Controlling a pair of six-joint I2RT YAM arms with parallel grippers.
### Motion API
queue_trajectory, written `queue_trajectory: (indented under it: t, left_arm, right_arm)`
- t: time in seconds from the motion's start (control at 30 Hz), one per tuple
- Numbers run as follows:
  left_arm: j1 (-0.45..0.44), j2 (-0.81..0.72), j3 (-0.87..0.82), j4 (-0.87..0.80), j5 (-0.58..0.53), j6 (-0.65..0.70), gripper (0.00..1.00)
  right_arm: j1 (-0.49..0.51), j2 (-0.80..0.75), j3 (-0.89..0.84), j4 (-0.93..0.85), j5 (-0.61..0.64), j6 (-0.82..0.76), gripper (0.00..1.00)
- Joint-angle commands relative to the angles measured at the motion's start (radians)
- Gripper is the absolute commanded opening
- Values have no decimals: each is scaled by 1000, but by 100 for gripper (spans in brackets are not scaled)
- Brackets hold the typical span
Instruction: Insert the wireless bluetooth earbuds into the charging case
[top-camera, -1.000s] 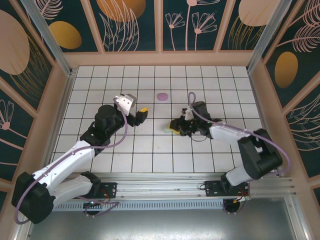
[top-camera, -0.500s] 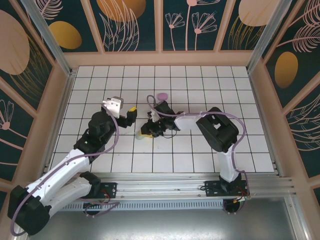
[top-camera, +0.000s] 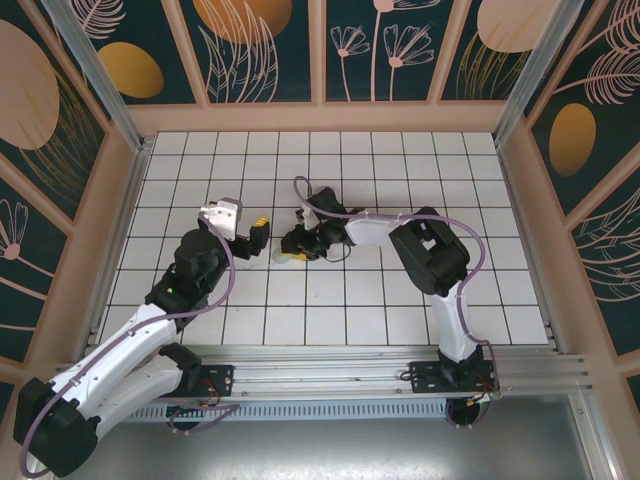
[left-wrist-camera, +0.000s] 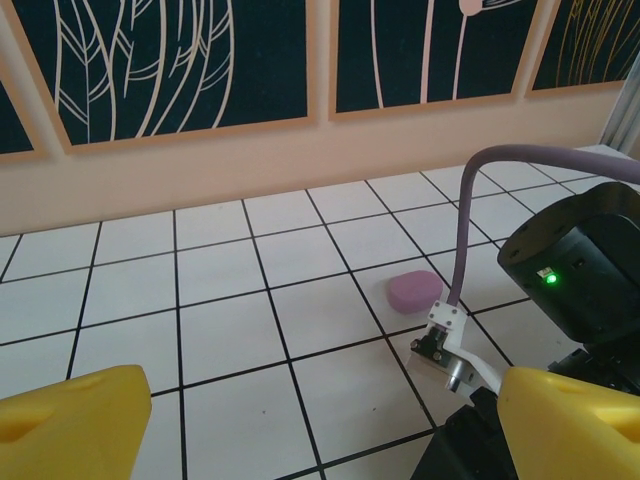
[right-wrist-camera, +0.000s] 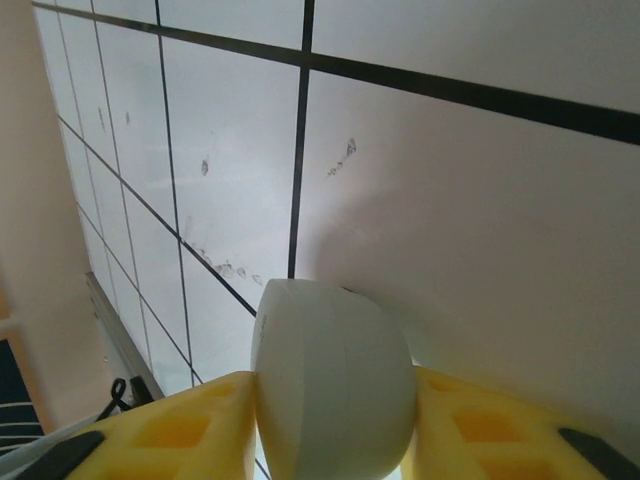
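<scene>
On the white tiled bench (top-camera: 400, 160), left of centre, the right gripper (top-camera: 289, 251) is clamped on a pale rounded earbud case (right-wrist-camera: 330, 390), low over the tiles. Just left, the left gripper (left-wrist-camera: 320, 420) hangs with its fingers wide apart. Farther back lies a pink earbud case (left-wrist-camera: 415, 292).

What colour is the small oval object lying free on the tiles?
Pinkish purple; the oval object shows best in left wrist view.

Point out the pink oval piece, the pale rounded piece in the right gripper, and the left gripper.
pink oval piece (left-wrist-camera: 415, 292): left wrist view, middle of its top.
pale rounded piece (right-wrist-camera: 330, 395): right wrist view, centre of its curved face.
left gripper (left-wrist-camera: 320, 400): left wrist view, midway between its yellow fingertips.
</scene>
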Motion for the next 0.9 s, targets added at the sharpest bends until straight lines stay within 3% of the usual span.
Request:
queue_trajectory:
  t: [0.0,0.47,0.63,0.87]
  left_arm:
    - [10,-15,-12,-7,-23,13,89]
    - [16,-17,0,-4,-38,24,93]
    - [23,-7,37,-21,-45,42,98]
    - [161,104,136,-4,137,-36,98]
  right_arm:
    - [0,16,42,-99,69,-36,41]
    - [-2,-109,90,-286,199,-104,53]
    - [-8,-249,92,-373,331,-150,56]
    - [-112,-535,2,-378,549,-225,70]
